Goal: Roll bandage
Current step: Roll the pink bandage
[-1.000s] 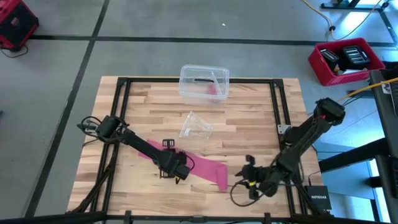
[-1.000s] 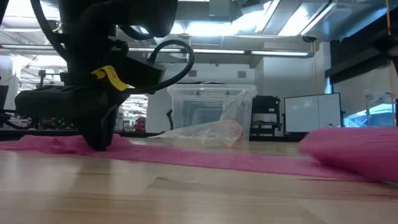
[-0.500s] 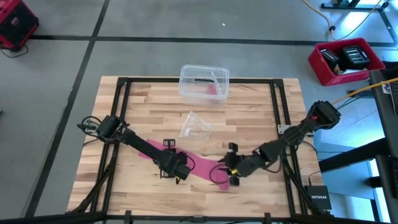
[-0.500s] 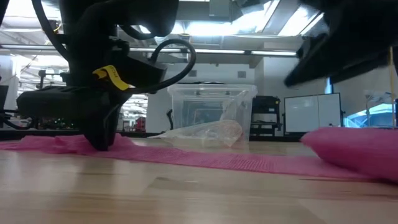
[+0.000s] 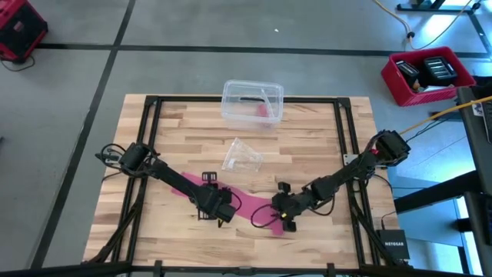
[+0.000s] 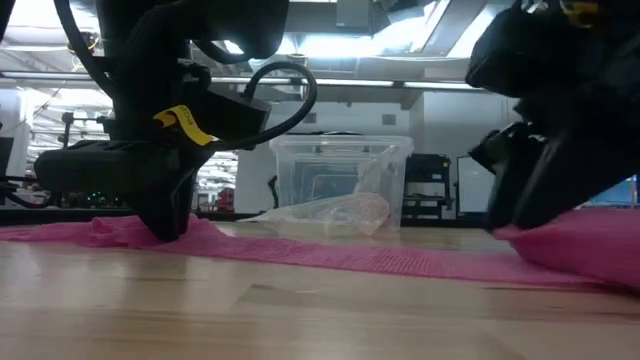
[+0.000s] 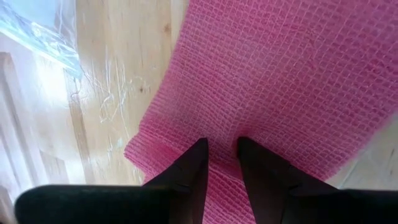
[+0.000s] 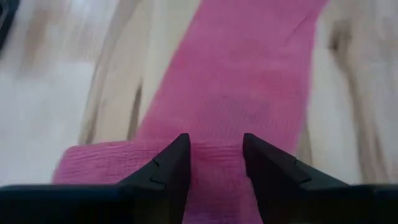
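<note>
The pink bandage (image 5: 247,205) lies flat as a strip slanting across the near part of the table. Its right end (image 8: 106,165) is folded or rolled over into a thick lump (image 6: 585,245). My left gripper (image 5: 221,209) stands down on the strip near its middle, its fingers (image 7: 199,158) nearly together. My right gripper (image 5: 278,218) is open at the rolled end, one finger (image 8: 177,155) to either side of the strip's midline. Whether its tips touch the lump I cannot tell. My left gripper comes steeply from above onto the strip's middle stretch (image 7: 221,127), its tips set into the fabric with a narrow band of it between them. Whether a fold is gathered there I cannot tell. The strip stays on the table, slightly bunched (image 6: 100,230) beside the gripper.
A clear plastic box (image 5: 252,101) stands at the table's far edge, and a crumpled clear wrapper (image 5: 242,155) lies between it and the bandage. Black frame rails (image 5: 339,131) run along the table's sides. A red crate (image 5: 427,73) sits on the floor at the right.
My right gripper has swung from just right of the bandage toward the left and down, tipping lower, and now stands at the bandage's rolled end. Its finger gap looks unchanged. The bandage has not moved.
</note>
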